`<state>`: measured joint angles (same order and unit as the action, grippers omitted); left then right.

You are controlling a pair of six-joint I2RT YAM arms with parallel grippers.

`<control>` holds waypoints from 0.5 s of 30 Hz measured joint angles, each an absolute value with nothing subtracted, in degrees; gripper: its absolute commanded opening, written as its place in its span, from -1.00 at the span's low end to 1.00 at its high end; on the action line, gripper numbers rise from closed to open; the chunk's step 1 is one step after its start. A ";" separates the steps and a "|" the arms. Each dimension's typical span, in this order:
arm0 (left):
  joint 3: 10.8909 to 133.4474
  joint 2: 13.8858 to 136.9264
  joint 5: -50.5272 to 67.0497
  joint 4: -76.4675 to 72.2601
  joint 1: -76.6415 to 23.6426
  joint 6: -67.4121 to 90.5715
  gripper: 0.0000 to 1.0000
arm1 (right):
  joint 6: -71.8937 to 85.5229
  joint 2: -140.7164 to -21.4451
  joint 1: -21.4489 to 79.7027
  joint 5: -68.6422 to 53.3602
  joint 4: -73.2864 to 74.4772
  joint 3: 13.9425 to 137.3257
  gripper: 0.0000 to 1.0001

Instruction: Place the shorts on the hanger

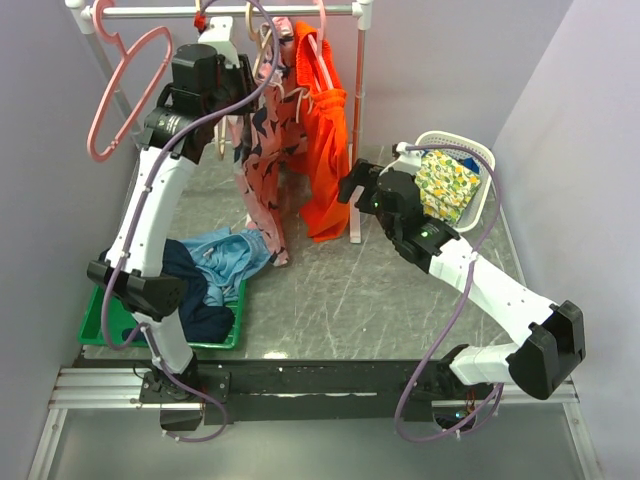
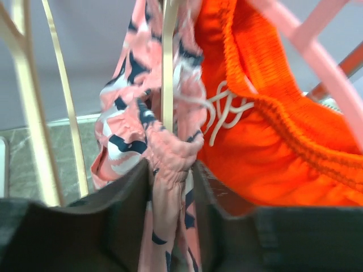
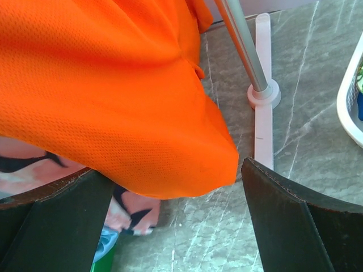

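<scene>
The pink shorts (image 1: 262, 160) with navy and white shapes hang from high up by the rail down to the floor. My left gripper (image 1: 238, 92) is raised near the rail and is opening to let go of their gathered waistband (image 2: 170, 156). The beige hanger (image 2: 167, 62) runs straight up through the waistband in the left wrist view; its hook (image 1: 262, 35) shows near the rail. My right gripper (image 1: 352, 187) is open, its fingers (image 3: 295, 221) wide apart just below the hem of the orange shorts (image 3: 113, 90), holding nothing.
Plain orange shorts (image 1: 322, 150) hang on a pink hanger beside the pink ones. An empty pink hanger (image 1: 128, 90) hangs at the rail's left. The rack post (image 3: 244, 51) stands right. A green tray (image 1: 100, 320) of clothes is left; a white basket (image 1: 488, 160) with floral cloth is right.
</scene>
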<state>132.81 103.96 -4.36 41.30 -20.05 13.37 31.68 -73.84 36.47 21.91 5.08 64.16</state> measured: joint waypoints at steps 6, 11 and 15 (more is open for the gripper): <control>132.70 101.54 -4.14 40.45 -20.05 13.65 0.47 | 31.66 -73.84 37.30 22.72 5.13 64.16 0.93; 128.57 95.59 -4.03 39.64 -20.05 14.74 0.93 | 31.55 -73.82 38.04 23.22 5.23 64.18 0.94; 126.41 89.80 -3.51 39.24 -20.05 15.88 0.93 | 31.24 -73.17 39.24 23.70 5.61 64.20 0.95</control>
<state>126.41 89.80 -3.51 39.24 -20.05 15.88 31.24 -73.17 39.24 23.70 5.61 64.20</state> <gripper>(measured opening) 0.965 0.972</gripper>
